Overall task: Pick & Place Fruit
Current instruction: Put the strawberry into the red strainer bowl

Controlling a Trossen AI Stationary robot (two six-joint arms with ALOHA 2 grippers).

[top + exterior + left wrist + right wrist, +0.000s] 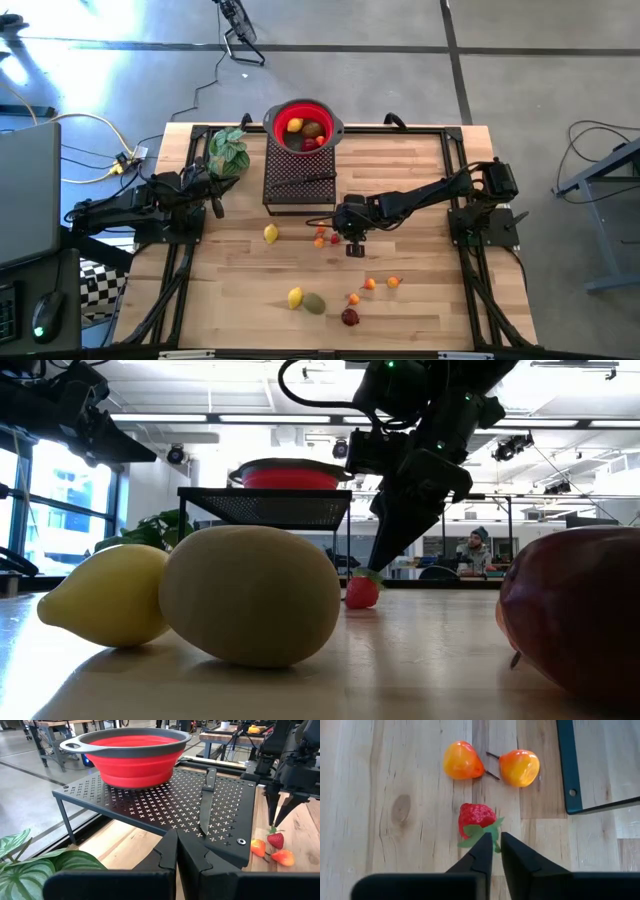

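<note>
Right wrist view showed the right gripper (493,851) with its fingers nearly closed, pinching the green leafy stem of a red strawberry (476,817) that lay on the wooden table (380,795), just beside two orange fruits (462,761) and near the corner of the black perforated stand (600,760). Off at the table's left side, the left gripper (176,851) waited with fingers closed and empty, facing the red colander (131,755) and black-handled knife (207,800) on that stand.

Red strawberry (476,818) with green leaves lying on side; two orange fruits (463,760) just beside strawberry; lemons (270,233), green fruit (314,303) well apart from strawberry.
</note>
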